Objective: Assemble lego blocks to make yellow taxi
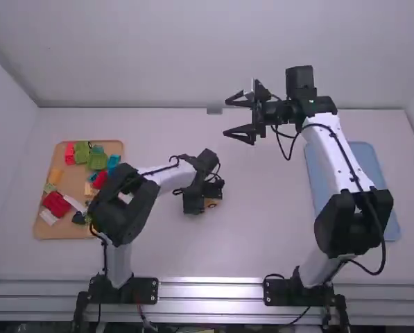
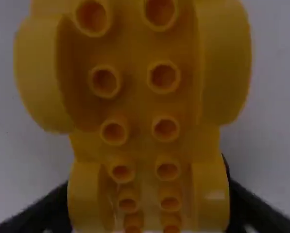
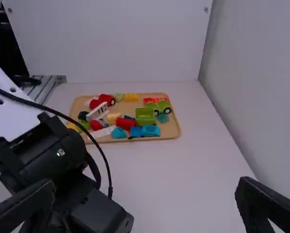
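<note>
- The yellow vehicle base (image 2: 137, 102) is between the two fingers of the left pincer (image 1: 205, 199), which is opening to let it go.
- Its rows of round studs are facing the left wrist camera.
- The left pincer is low over the middle of the white bench (image 1: 262, 222).
- The right pincer (image 1: 232, 116) has its fingers wide apart, with nothing between them; it is beyond the yellow vehicle base and well apart from it.
- To the left, on the bench, lies a wooden tray (image 1: 71, 234), with red, green and blue blocks.
- On the right side is a blue tray (image 1: 363, 156), partly behind the right arm.
</note>
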Robot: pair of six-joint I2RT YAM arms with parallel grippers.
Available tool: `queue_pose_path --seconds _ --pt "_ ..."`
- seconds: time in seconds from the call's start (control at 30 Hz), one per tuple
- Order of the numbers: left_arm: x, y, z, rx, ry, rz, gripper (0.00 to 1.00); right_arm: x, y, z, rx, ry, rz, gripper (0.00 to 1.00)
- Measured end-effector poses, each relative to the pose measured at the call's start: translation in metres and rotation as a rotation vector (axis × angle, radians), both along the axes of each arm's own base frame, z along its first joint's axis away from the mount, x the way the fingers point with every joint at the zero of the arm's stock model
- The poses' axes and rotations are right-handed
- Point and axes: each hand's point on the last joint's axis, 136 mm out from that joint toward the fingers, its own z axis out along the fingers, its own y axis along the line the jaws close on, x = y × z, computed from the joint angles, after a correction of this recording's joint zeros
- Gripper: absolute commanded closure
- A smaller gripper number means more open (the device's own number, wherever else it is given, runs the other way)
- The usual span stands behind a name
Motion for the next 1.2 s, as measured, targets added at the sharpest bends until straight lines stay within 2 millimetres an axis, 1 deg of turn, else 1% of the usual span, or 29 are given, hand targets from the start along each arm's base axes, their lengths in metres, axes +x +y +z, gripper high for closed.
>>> queue_pose_path --seconds 0.07,0.13,0.27,0.33,0.4,0.43,0.53,0.63,0.67,0.7,0.77,0.8,0.87,0.9,0.97,1.0,1.03,1.07,1.1,1.13,1.17,1.2 --pt "0.004 0.004 0.001 0.024 -0.017 0.003 0.01 0.000 0.000 0.000 0.000 -0.003 0.001 0.01" --pt "0.002 0.007 0.003 0.040 -0.009 0.009 0.01 0.000 0.001 0.000 0.001 -0.006 0.003 0.01" --pt "0.003 0.009 0.021 0.039 0.036 0.045 0.01 0.001 0.002 0.002 0.005 -0.026 0.007 0.01" --pt "0.009 0.008 0.041 -0.013 0.050 0.075 0.01 0.002 0.002 0.004 0.008 -0.034 0.005 0.01" --pt "0.016 0.011 0.059 -0.064 0.039 0.111 0.01 0.003 0.002 0.004 0.009 -0.034 0.004 0.01" --pt "0.023 0.015 0.073 -0.103 0.018 0.151 0.01 0.003 0.002 0.004 0.009 -0.030 0.003 0.01" --pt "0.040 0.034 0.104 -0.177 -0.051 0.266 0.01 0.003 0.002 0.004 0.010 -0.030 0.003 0.01" --pt "0.057 0.074 0.141 -0.252 -0.139 0.490 0.01 0.002 0.005 0.004 0.010 -0.030 0.009 0.01" --pt "0.058 0.079 0.145 -0.259 -0.147 0.518 0.01 0.001 0.006 0.005 0.011 -0.031 0.012 0.01" --pt "0.061 0.092 0.152 -0.275 -0.166 0.586 0.01 0.000 0.009 0.005 0.011 -0.034 0.018 0.01" --pt "0.065 0.124 0.168 -0.308 -0.208 0.763 0.01 -0.005 0.017 0.005 0.011 -0.034 0.039 0.01" --pt "0.066 0.135 0.173 -0.318 -0.219 0.823 0.01 -0.007 0.020 0.005 0.010 -0.035 0.046 0.01" --pt "0.065 0.164 0.183 -0.343 -0.247 0.998 0.01 -0.012 0.030 0.003 0.002 -0.036 0.067 0.01" --pt "0.064 0.185 0.188 -0.352 -0.266 1.113 0.01 -0.015 0.037 0.002 -0.005 -0.039 0.078 0.01" --pt "0.062 0.208 0.193 -0.356 -0.290 1.235 0.01 -0.019 0.044 0.001 -0.015 -0.046 0.090 0.01" --pt "0.060 0.223 0.195 -0.356 -0.307 1.323 0.01 -0.020 0.048 0.000 -0.021 -0.053 0.094 0.01" --pt "0.056 0.245 0.198 -0.354 -0.330 1.439 0.01 -0.022 0.053 -0.001 -0.027 -0.062 0.101 0.01" --pt "0.053 0.255 0.199 -0.355 -0.341 1.499 0.01 -0.023 0.056 -0.001 -0.031 -0.070 0.104 0.01" --pt "0.049 0.269 0.201 -0.353 -0.356 1.580 0.01 -0.023 0.059 -0.002 -0.035 -0.074 0.106 0.01" --pt "0.045 0.278 0.202 -0.352 -0.362 1.634 0.01 -0.024 0.060 -0.002 -0.038 -0.079 0.107 0.01" --pt "0.036 0.295 0.202 -0.346 -0.369 1.742 0.01 -0.023 0.061 -0.002 -0.042 -0.086 0.106 0.01" --pt "0.032 0.300 0.202 -0.344 -0.370 1.772 0.01 -0.023 0.061 -0.003 -0.043 -0.085 0.105 0.01"
